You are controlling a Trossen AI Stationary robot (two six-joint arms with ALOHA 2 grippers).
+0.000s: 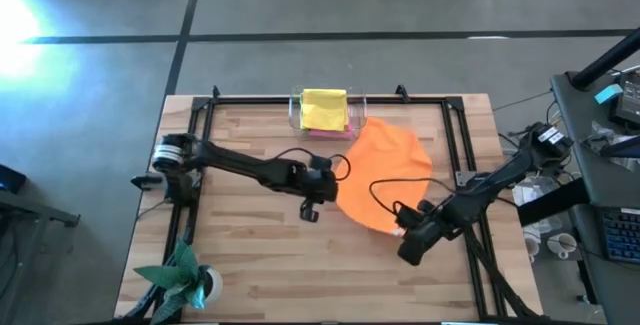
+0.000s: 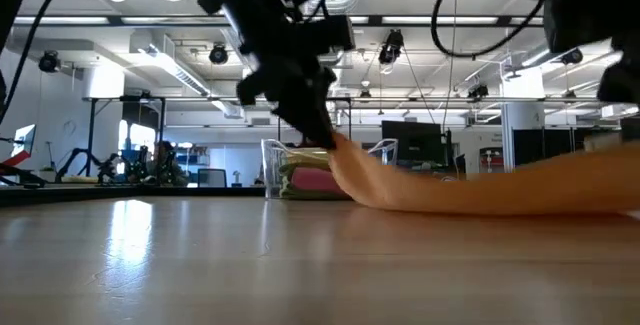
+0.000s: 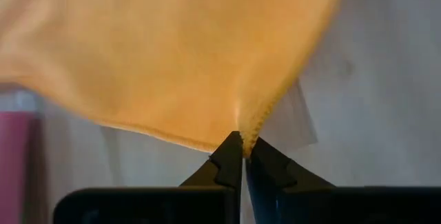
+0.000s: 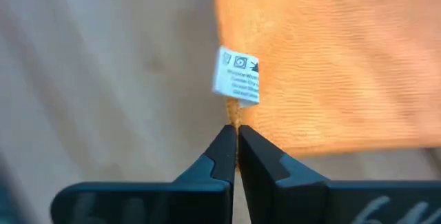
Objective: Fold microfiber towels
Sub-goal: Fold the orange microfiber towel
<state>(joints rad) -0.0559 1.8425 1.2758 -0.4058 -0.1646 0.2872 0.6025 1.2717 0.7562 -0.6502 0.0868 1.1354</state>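
The orange towel (image 1: 385, 170) is lying spread on the desk (image 1: 250, 265), right of centre, just in front of the clear tray (image 1: 356, 105) where a yellow towel (image 1: 323, 109) is sitting on a pink one (image 1: 330, 134). I am holding it at two points. My left claw (image 3: 241, 145) is clenched on the edge at the towel's left side and is lifting that part a little off the desk, as the low view is showing. My right claw (image 4: 233, 133) is clenched on the near right corner, just under the white care label (image 4: 236, 77), and is staying low.

What I am watching is the line between the two claws: it is running along the near edge of the towel, and the rest of the cloth is lying away from both claws, toward the tray. So I am judging that the towel is going up next, both claws lifting the near edge into the air. Both arms are equally close, each at its own end.
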